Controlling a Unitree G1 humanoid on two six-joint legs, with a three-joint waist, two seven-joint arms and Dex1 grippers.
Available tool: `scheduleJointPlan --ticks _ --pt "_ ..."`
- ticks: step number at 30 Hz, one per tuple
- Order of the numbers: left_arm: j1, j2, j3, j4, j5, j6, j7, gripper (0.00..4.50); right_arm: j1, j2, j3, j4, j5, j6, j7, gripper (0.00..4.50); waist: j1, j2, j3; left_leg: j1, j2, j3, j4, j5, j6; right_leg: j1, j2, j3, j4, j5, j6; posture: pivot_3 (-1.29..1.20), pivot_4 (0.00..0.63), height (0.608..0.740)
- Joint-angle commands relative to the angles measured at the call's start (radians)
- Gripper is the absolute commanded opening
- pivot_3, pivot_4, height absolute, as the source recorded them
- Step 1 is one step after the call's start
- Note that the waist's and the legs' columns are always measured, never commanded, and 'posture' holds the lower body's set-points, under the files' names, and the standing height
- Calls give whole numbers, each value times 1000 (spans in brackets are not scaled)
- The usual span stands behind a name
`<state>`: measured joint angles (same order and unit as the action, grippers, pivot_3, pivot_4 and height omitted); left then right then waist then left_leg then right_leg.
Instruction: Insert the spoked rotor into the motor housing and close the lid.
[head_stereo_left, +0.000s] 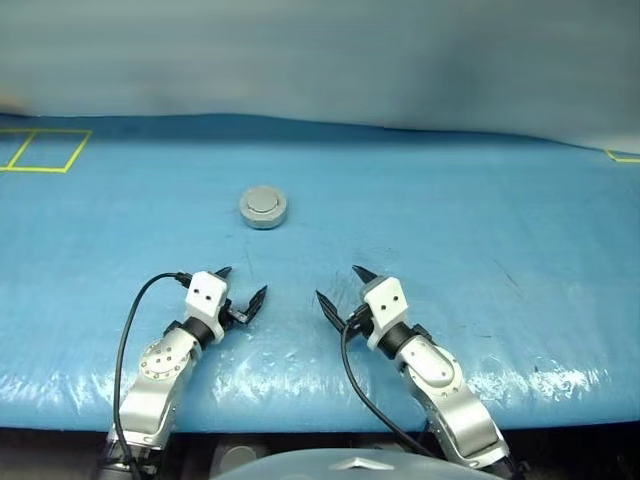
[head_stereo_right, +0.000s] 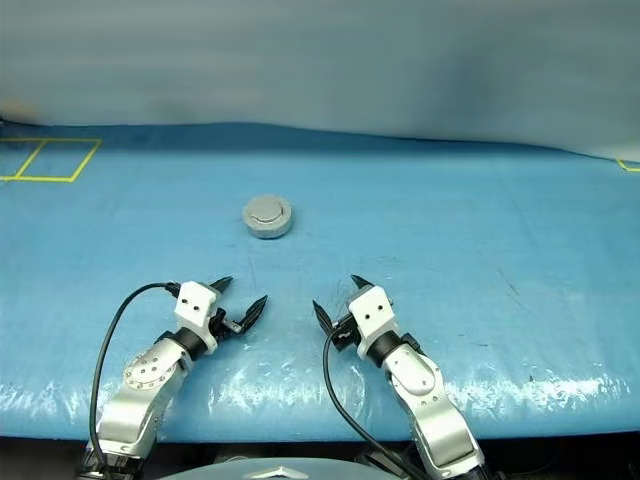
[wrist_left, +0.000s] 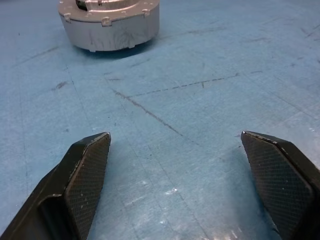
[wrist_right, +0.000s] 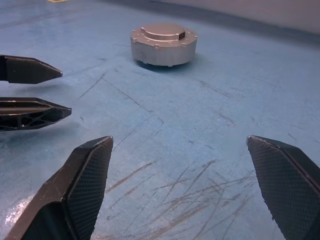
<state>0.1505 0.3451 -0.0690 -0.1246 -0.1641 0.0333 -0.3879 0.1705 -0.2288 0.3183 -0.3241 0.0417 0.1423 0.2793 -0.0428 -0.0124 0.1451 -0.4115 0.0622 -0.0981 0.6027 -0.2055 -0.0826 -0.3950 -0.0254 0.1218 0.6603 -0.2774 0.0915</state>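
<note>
With both sets of jaws spread wide and empty, motor housing (head_stereo_left: 263, 208) sits shut on the worktop (head_stereo_left: 480, 240).
Lid (wrist_right: 162, 31) is down on the housing, plain grey face up. Left gripper (head_stereo_left: 240, 288) and right gripper (head_stereo_left: 340, 288) hover side by side low over the blue worktop, near its front edge, well short of the housing; neither touches anything.

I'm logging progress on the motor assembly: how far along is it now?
It looks finished. The lid sits shut and flat on the motor housing, which stands alone on the blue table; no rotor lies outside, so it is presumably inside. Nothing is in hand: the left gripper and right gripper are open and empty, apart from the housing. Nothing visible remains.
</note>
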Motion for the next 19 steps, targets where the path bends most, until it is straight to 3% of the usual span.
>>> scheduleJointPlan --ticks 1,19 --pt "34 -28 13 -81 -2 -45 11 4468 14 10 -8 -10 -16 -34 -9 4500 1 0 1 0 0 0 0 0 0 0 0 0 0 0 0 0 150 740" --pt "52 -36 2 -92 -2 6 -36 4468 29 55 -24 9 -22 -29 -18 4500 1 -3 5 0 0 0 5 0 1 1 0 0 1 -2 -3 0 150 740"
